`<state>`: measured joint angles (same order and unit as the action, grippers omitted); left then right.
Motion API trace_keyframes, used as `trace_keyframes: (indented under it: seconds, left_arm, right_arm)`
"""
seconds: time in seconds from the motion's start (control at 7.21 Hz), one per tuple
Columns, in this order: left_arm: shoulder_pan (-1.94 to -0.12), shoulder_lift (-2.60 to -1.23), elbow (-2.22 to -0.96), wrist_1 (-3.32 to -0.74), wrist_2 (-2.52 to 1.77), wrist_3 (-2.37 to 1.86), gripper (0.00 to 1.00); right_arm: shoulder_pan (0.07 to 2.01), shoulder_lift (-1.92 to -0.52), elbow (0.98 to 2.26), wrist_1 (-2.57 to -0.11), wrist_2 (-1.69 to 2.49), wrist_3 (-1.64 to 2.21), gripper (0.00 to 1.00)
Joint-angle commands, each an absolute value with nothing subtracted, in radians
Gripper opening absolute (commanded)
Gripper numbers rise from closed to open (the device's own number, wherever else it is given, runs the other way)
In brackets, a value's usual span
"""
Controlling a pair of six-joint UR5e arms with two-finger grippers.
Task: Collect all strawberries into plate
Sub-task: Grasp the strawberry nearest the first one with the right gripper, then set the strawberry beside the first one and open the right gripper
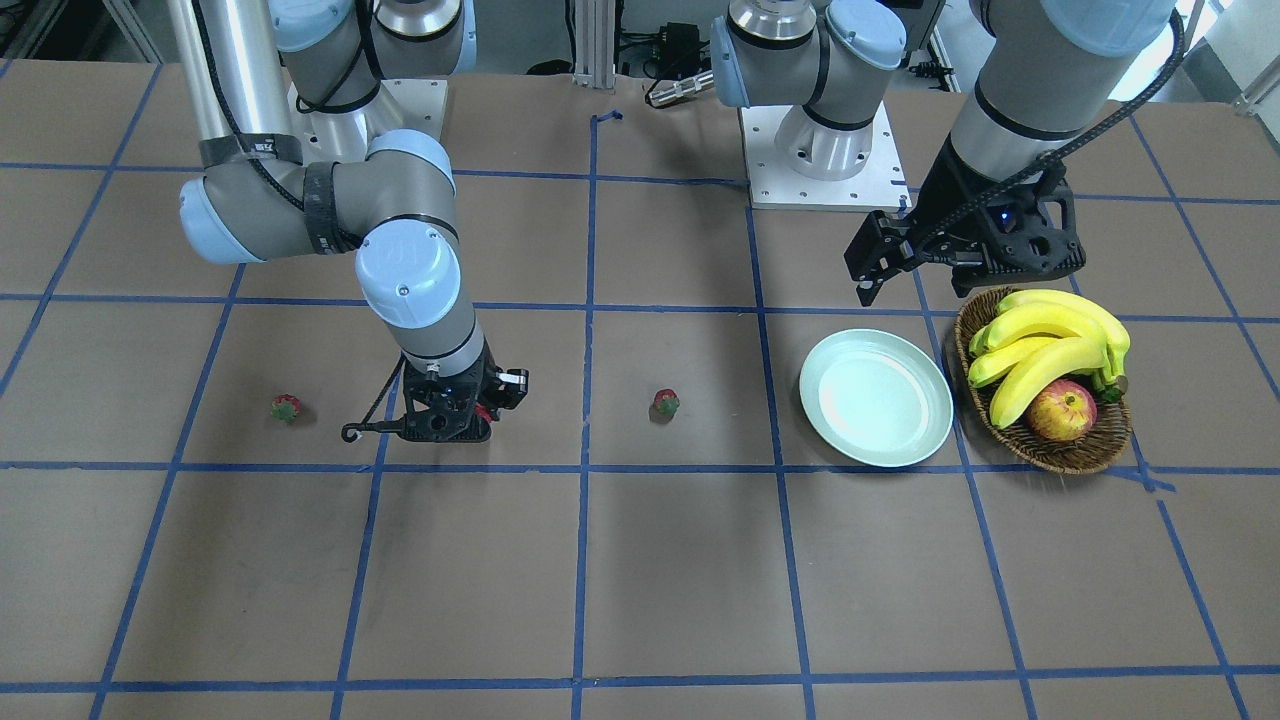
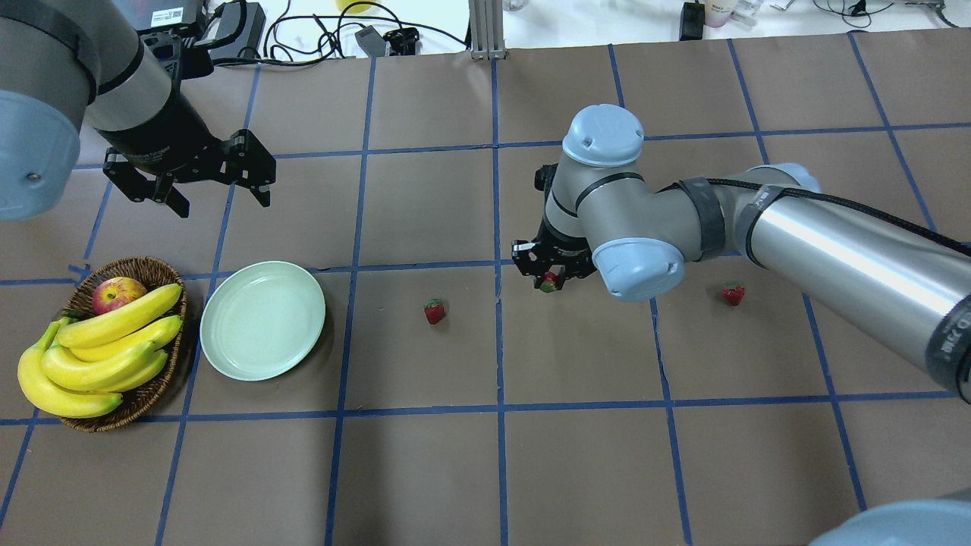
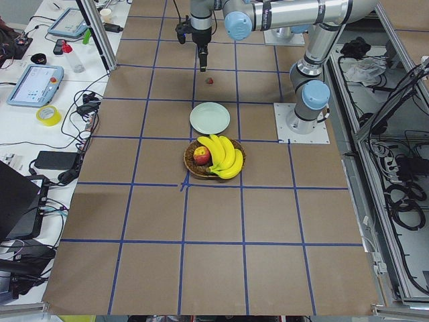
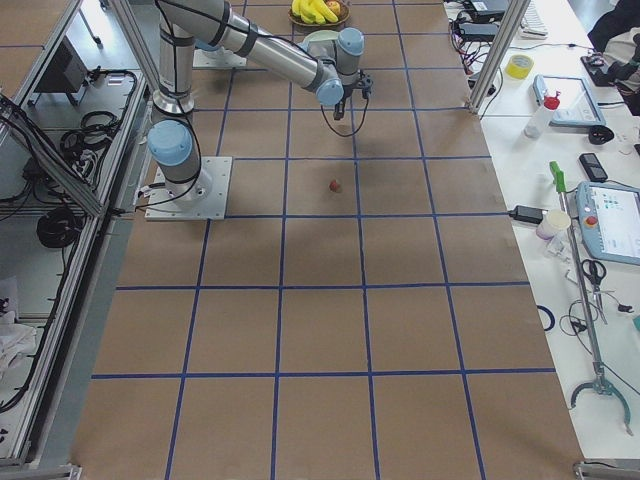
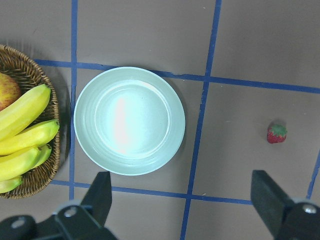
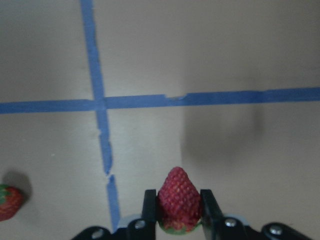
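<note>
1. Brown paper, matte and marked into squares with blue tape [image 6: 225, 96], covers the table [image 2: 576, 455] where the fruit is being gathered.
2. None of the three strawberries is on the plate [image 2: 262, 322] so far. It is round, shallow and pale green, with a raised rim and a slight sheen, and it lies bare just beside the basket [image 2: 136, 265].
3. The right gripper [image 6: 179, 200] has its two black fingers [image 6: 150, 210] closed on one strawberry [image 6: 178, 197]. The berry's tip points away from the wrist, low over the table and well apart from the plate.
4. A second strawberry [image 2: 434, 311] lies on the paper between that gripper and the plate.
5. The third strawberry [image 2: 733, 293] sits on the gripper's other side, farthest from the plate.
6. The left gripper [image 5: 182, 200] hangs above the table near the plate, jaws spread wide and holding nothing.
7. The berries are small red cones with pitted skin and green leafy caps.
8. The woven brown wicker basket holds smooth yellow bananas [image 2: 106, 349] and a red-yellow apple [image 2: 117, 294].
9. By these views the first carry is only beginning, and two pick-ups remain after it.
</note>
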<state>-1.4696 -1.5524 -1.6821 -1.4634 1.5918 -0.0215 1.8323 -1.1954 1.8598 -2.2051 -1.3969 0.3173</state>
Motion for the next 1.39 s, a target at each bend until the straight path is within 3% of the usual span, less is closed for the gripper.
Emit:
trace_keyframes:
  seconds: [0.0, 0.28, 0.56, 0.69, 0.83, 1.25]
  left_arm:
    - [-1.47, -1.552, -1.684, -1.463, 1.592, -0.021, 1.0]
    - [-1.47, -1.549, -1.704, -1.456, 1.591, -0.025, 1.0]
    - [-1.47, -1.548, -1.704, -1.456, 1.591, -0.025, 1.0]
    - [-1.47, -1.548, -1.704, -1.456, 1.591, -0.025, 1.0]
    - [-1.47, -1.548, -1.704, -1.456, 1.591, -0.025, 1.0]
    - [-1.47, -1.548, -1.704, -1.456, 1.591, -0.025, 1.0]
  right_arm:
    - [1.931, -1.138, 1.813, -2.268, -1.327, 0.483, 0.11]
    - [1.959, -1.117, 1.812, -2.293, -1.296, 0.509, 0.14]
    - [1.959, -1.103, 1.819, -2.29, -1.238, 0.499, 0.3]
    - [1.959, -1.103, 1.813, -2.287, -1.23, 0.509, 0.71]
    - [1.959, -1.106, 1.818, -2.28, -1.236, 0.502, 1.0]
    - [1.938, -1.169, 1.83, -2.275, -1.37, 0.434, 1.0]
